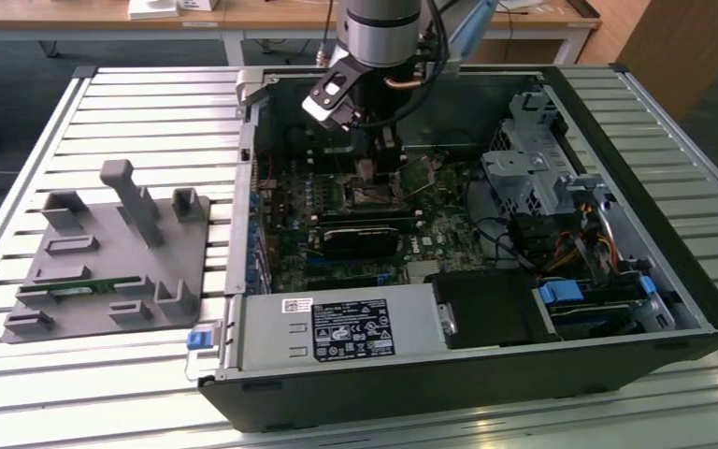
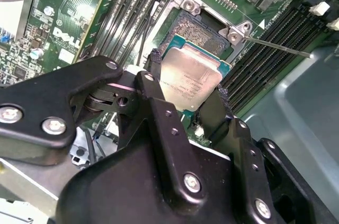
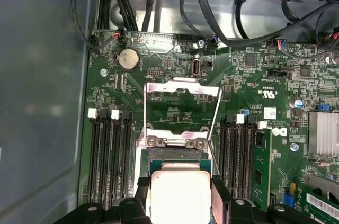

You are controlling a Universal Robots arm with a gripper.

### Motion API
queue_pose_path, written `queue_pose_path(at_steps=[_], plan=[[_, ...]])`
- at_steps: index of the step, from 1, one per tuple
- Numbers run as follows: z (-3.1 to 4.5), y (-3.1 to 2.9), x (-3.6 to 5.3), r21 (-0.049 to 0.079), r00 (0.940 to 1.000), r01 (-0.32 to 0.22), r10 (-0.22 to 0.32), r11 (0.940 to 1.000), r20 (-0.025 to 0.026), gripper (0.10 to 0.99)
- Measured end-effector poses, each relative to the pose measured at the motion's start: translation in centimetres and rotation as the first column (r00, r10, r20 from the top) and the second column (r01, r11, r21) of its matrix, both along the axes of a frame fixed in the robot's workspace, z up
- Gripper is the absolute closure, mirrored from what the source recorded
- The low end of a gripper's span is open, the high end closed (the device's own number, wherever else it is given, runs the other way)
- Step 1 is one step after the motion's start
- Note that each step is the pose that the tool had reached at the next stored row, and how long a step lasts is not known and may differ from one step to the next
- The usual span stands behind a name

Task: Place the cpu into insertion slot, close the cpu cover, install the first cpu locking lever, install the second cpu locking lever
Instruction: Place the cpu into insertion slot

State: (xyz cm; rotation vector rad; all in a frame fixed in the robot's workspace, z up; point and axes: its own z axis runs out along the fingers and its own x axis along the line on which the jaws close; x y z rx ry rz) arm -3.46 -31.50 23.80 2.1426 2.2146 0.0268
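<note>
Cpu (image 2: 190, 80), flat silvery square, pinched by black pincer (image 2: 189, 79) over dark square insertion slot (image 2: 204, 30).

Honestly, nothing legible here but the DELL logo on the motherboard. There's a printed sticker (image 1: 349, 329) on the power supply (image 1: 259, 332), other white silkscreen on the motherboard (image 3: 254, 75), and maybe faint etching on the cpu (image 2: 193, 78), all too tiny.
</note>
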Motion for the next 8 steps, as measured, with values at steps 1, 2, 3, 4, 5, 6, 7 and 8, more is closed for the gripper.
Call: queue_pose_path(at_steps=[1,2,3,4,5,6,7,8], plan=[[-0.06,0.00,0.00,0.000,1.0000,0.000,0.000,1.0000,0.0000,0.549],[-0.09,0.00,0.00,0.000,1.0000,0.000,0.000,1.0000,0.0000,0.549],[-0.10,0.00,0.00,0.000,1.0000,0.000,0.000,1.0000,-0.0001,0.549],[-0.10,0.00,0.00,0.000,1.0000,0.000,0.000,1.0000,-0.0001,0.549],[-0.12,0.00,0.00,0.000,1.0000,0.000,0.000,1.0000,0.0000,0.549],[-0.13,0.00,0.00,0.000,1.0000,0.000,0.000,1.0000,0.0000,0.549],[-0.14,0.00,0.00,0.000,1.0000,0.000,0.000,1.0000,0.0000,0.549],[-0.16,0.00,0.00,0.000,1.0000,0.000,0.000,1.0000,0.0001,0.549]])
